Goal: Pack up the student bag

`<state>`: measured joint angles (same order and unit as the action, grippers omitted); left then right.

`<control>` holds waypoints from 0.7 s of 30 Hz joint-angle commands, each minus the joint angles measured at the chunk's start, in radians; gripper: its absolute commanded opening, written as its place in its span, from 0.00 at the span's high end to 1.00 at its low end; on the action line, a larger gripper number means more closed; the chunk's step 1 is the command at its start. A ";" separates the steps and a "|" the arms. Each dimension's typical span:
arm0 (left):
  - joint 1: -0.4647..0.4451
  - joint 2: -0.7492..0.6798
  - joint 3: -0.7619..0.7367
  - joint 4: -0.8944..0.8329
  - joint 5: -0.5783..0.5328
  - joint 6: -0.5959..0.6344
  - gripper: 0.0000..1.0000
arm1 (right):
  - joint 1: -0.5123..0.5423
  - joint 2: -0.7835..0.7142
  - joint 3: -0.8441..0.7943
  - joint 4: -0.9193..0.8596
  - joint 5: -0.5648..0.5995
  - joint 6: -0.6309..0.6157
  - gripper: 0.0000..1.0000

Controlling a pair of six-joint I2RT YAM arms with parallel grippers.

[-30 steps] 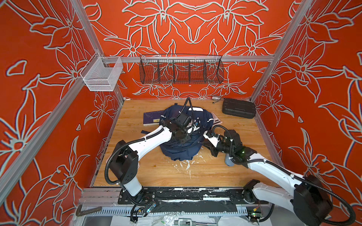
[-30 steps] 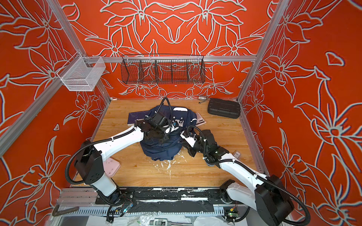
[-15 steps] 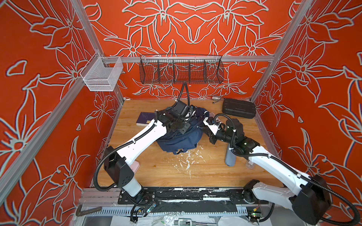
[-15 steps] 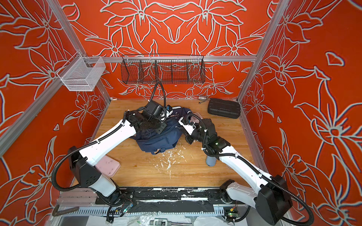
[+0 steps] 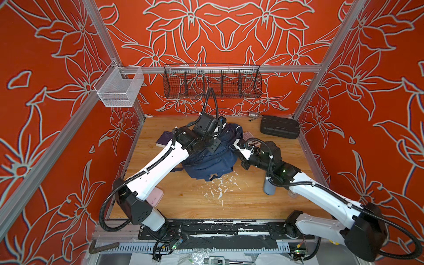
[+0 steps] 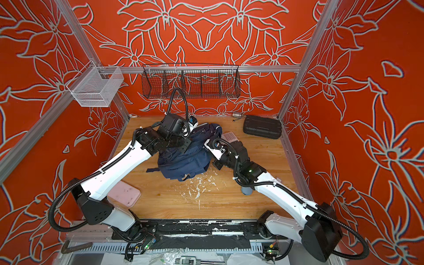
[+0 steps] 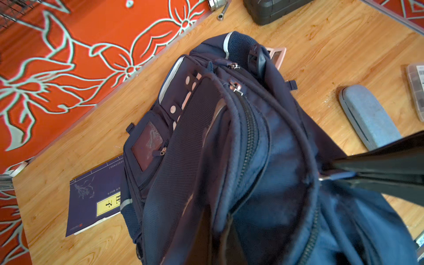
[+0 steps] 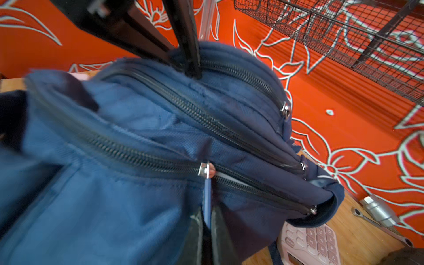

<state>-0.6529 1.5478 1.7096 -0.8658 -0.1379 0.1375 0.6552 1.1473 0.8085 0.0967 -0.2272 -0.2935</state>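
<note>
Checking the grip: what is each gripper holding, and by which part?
Both hold the backpack: right gripper pinches a blue zipper pull, left gripper pinches fabric by another zipper.

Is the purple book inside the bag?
No, the book lies flat on the table, outside the bag.

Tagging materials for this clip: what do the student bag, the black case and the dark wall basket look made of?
The student bag: woven navy fabric, probably nylon or polyester, matte; the weave and fuzzy zip edges show. The black case: apparently moulded hard plastic, matte, with ribbed lid. The wall basket: thin black wire grid, likely coated metal.
</note>
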 commanded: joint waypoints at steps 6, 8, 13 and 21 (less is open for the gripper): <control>-0.040 0.051 0.305 0.072 -0.041 0.028 1.00 | 0.055 0.062 0.040 0.008 0.062 -0.033 1.00; -0.042 0.073 0.373 0.004 -0.072 0.018 1.00 | 0.055 0.080 0.042 0.046 0.052 -0.022 1.00; -0.064 0.085 0.464 -0.132 -0.171 0.006 1.00 | 0.036 0.148 0.081 0.114 -0.023 -0.007 1.00; -0.090 0.048 0.301 -0.070 -0.214 0.005 1.00 | -0.034 0.292 0.157 0.223 -0.170 0.056 1.00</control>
<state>-0.7120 1.6623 2.0396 -1.1137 -0.3653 0.1505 0.6346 1.3933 0.9390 0.2619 -0.3149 -0.2703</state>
